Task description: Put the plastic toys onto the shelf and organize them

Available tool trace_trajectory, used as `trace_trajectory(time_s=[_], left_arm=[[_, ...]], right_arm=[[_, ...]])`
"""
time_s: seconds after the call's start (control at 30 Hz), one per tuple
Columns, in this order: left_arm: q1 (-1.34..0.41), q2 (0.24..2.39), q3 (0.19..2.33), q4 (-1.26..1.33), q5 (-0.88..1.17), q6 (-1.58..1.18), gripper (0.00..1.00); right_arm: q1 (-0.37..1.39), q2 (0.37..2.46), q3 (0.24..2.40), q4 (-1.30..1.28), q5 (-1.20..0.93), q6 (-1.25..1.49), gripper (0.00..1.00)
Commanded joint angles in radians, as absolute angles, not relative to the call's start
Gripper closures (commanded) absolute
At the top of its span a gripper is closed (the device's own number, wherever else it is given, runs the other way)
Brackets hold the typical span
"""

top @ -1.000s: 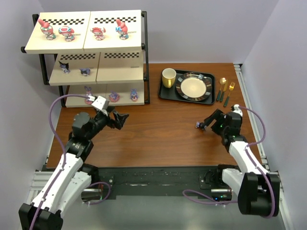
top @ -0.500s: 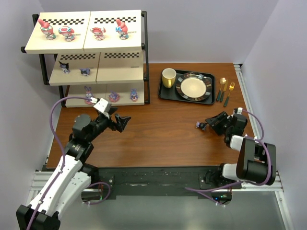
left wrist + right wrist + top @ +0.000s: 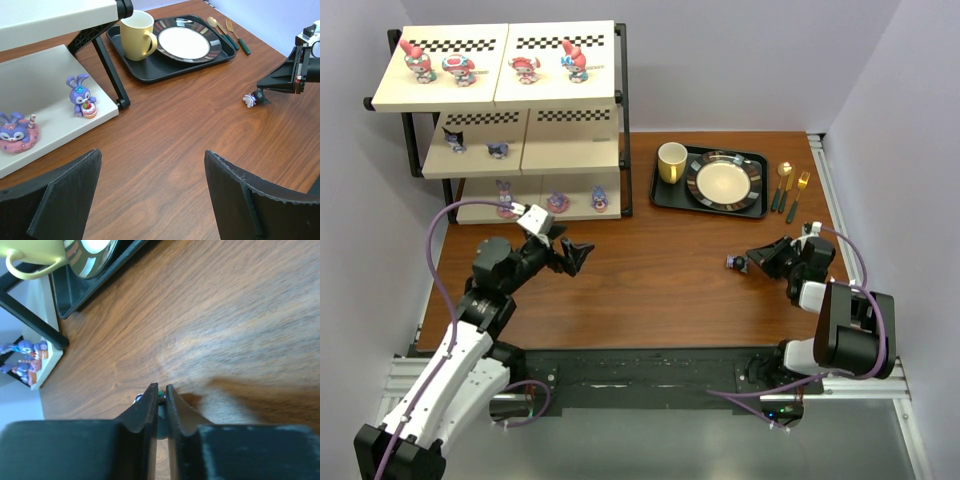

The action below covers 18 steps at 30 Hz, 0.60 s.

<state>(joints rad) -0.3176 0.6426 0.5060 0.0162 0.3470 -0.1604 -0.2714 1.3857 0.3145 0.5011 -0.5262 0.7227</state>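
Plastic toys: I'm counting ten thumb-sized cartoon figurines. Nine are sitting on the three-tier black-framed shelf with cream boards [image 3: 555, 92]: four pink/red bunny-eared figurines [image 3: 525, 68] on top, two dark navy figurines [image 3: 454, 141] in the middle, three purple bunnies [image 3: 557, 202] on the bottom board. The tenth, a small dark navy toy [image 3: 735, 262], is sitting on the brown wooden tabletop [image 3: 650, 285], right of centre and well apart from the shelf.

Right gripper [image 3: 752, 262]: jaws are pinching almost together on that toy at their very tips, with only a sliver showing between them in the wrist view. Left gripper [image 3: 575, 253]: jaws are standing wide open, holding nothing, hovering near the bottom board.

Risks:
- A tip-only grip on a tiny rounded piece is likely risking a pop-out or twist on the lift.
- The carry across to the shelf is long, so a drop midway would mean regrasping.
- The middle tier is sitting under the top board, so the wrist could be clipping the frame or knocking toys already placed.

Also on the tabletop: one black tray [image 3: 658, 188], one dark-rimmed plate [image 3: 725, 183], one yellow mug [image 3: 671, 161], three gold cutlery pieces [image 3: 783, 182].
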Motion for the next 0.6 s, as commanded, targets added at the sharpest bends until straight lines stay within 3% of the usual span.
trace_trajectory(time_s=[0.0, 0.07, 0.33, 0.57], left_arm=[[-0.325, 0.650, 0.508, 0.034, 0.387, -0.147, 0.12], [-0.327, 0.657, 0.509, 0.038, 0.399, -0.150, 0.12], [-0.328, 0.681, 0.500, 0.069, 0.452, -0.179, 0.12], [-0.397, 0.730, 0.505, 0.123, 0.431, -0.221, 0.12]], right_arm=[[-0.273, 1.338, 0.301, 0.496, -0.563, 0.715, 0.95], [-0.270, 1.318, 0.298, 0.477, -0.566, 0.716, 1.00], [-0.192, 1.123, 0.334, 0.185, -0.447, 0.713, 1.00], [0.174, 1.003, 0.448, -0.083, -0.082, 0.842, 1.00]])
